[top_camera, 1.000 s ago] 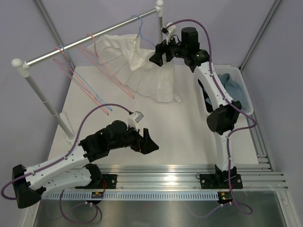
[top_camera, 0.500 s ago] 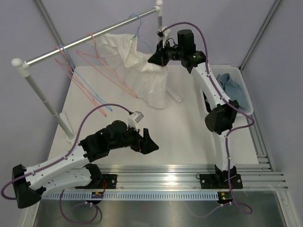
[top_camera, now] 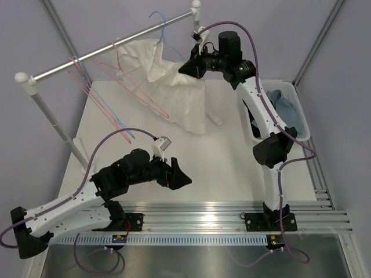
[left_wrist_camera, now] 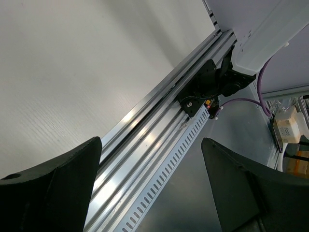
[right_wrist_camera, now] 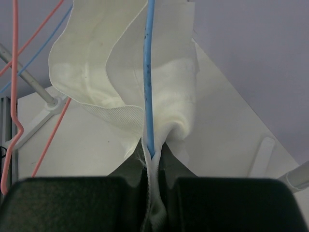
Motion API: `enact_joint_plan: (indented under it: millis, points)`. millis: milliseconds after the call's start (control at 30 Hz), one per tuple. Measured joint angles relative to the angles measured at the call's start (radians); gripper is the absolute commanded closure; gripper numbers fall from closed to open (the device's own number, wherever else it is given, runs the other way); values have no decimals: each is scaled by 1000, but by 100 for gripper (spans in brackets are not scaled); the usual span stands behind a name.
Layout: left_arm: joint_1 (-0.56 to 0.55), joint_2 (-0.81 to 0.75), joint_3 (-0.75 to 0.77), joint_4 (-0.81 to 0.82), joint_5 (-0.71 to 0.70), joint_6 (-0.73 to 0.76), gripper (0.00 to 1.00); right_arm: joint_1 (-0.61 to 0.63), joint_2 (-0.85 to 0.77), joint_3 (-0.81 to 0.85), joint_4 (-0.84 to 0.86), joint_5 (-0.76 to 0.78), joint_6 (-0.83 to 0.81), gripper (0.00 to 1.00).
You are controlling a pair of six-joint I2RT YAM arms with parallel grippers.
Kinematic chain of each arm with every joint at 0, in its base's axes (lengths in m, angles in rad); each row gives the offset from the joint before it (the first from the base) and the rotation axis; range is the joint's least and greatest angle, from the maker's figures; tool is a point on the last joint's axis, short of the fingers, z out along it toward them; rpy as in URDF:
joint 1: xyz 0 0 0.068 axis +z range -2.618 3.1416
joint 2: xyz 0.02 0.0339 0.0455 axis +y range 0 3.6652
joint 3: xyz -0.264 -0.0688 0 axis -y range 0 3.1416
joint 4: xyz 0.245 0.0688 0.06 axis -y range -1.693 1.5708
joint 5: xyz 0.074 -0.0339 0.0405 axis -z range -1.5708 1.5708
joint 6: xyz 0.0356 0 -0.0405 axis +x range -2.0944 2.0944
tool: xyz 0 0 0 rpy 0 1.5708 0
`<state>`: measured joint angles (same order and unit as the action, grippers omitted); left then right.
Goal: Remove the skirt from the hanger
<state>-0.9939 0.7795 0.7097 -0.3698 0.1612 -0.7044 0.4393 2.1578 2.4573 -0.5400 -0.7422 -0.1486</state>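
Note:
The skirt [top_camera: 174, 87] is a white, flared, pleated garment hanging below the rail on a light-blue wire hanger [top_camera: 166, 41]. My right gripper [top_camera: 188, 66] is up at the skirt's right side. In the right wrist view it [right_wrist_camera: 153, 154] is shut, pinching a fold of the skirt [right_wrist_camera: 120, 58] together with the hanger's blue wire [right_wrist_camera: 148, 72]. My left gripper [top_camera: 179, 176] hovers low near the table's front. It [left_wrist_camera: 149, 159] stands open with nothing between its fingers, over the aluminium rails.
A metal clothes rail [top_camera: 110, 49] crosses the back left on white posts [top_camera: 52, 121]. Bare pink hangers [top_camera: 124, 78] and a blue one [top_camera: 101, 101] hang from it. At the right stands a bin [top_camera: 298, 110] holding blue cloth. A small white piece [top_camera: 213, 120] lies under the skirt.
My right gripper closed on the skirt and hanger wire and pulled them up and left, bunching the cloth. The left arm shifted slightly, its gripper still open.

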Motion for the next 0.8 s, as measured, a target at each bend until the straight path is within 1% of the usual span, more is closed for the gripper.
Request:
enact_joint_plan:
  millis: [167, 300, 367, 433, 533, 633, 800]
  points:
    - [0, -19, 0, -2, 0, -4, 14, 0, -58, -31, 48, 21, 46, 100]
    - [0, -32, 0, -4, 0, -5, 14, 2, -106, -41, 48, 32, 64, 100]
    - [0, -32, 5, -16, 0, -4, 14, 4, -145, -80, 39, 46, 63, 100]
    - [0, -32, 19, -40, 0, -3, 14, 7, -198, -147, 35, 59, 60, 100]
    - [0, -23, 85, -80, 0, 4, 13, 16, -317, -317, 38, 91, 45, 100]
    - [0, 6, 212, -109, 0, 26, 13, 23, -445, -493, 29, 120, 35, 100]
    - [0, 76, 417, -111, -2, 76, 13, 25, -662, -795, 12, 170, 33, 100]
